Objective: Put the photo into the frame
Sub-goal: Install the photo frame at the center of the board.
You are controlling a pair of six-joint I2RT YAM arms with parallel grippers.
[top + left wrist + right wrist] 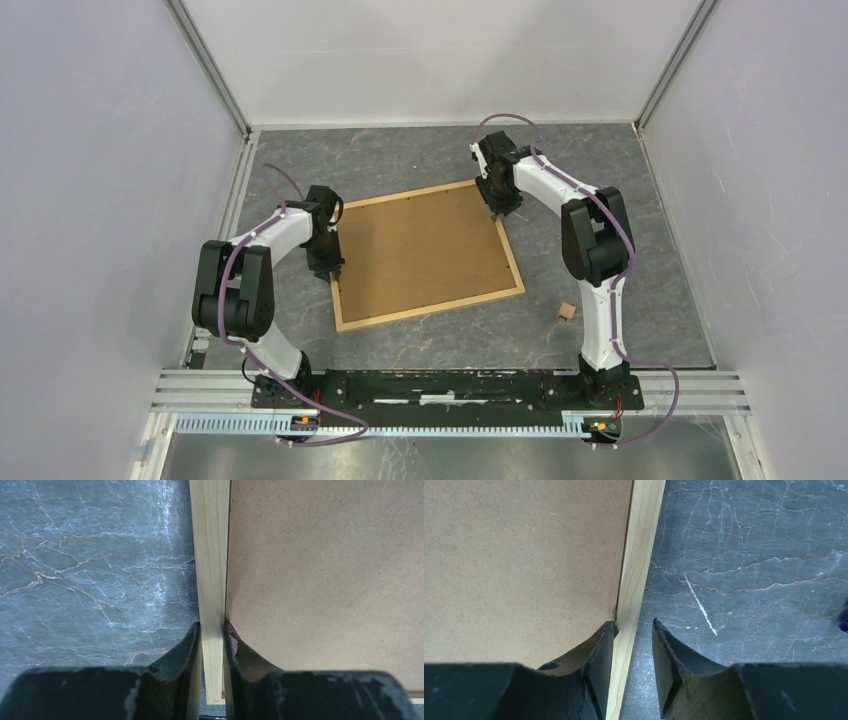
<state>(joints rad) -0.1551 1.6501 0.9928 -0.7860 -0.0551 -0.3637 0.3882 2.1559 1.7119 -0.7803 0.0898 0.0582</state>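
Note:
The frame [430,310] lies back side up on the grey marbled table, its brown fibreboard panel [420,250] facing up. My left gripper [330,268] is at the frame's left edge. In the left wrist view it [212,626] is shut on the light wood strip [210,555], one finger on each side. My right gripper [497,208] is at the frame's far right corner. In the right wrist view it [634,622] straddles the wood strip [641,555], the left finger against it and a gap left at the right finger. The photo is out of view.
A small tan block [566,312] lies on the table right of the frame, near the right arm. White enclosure walls stand at the back and on both sides. A metal rail [450,385] carries the arm bases at the near edge.

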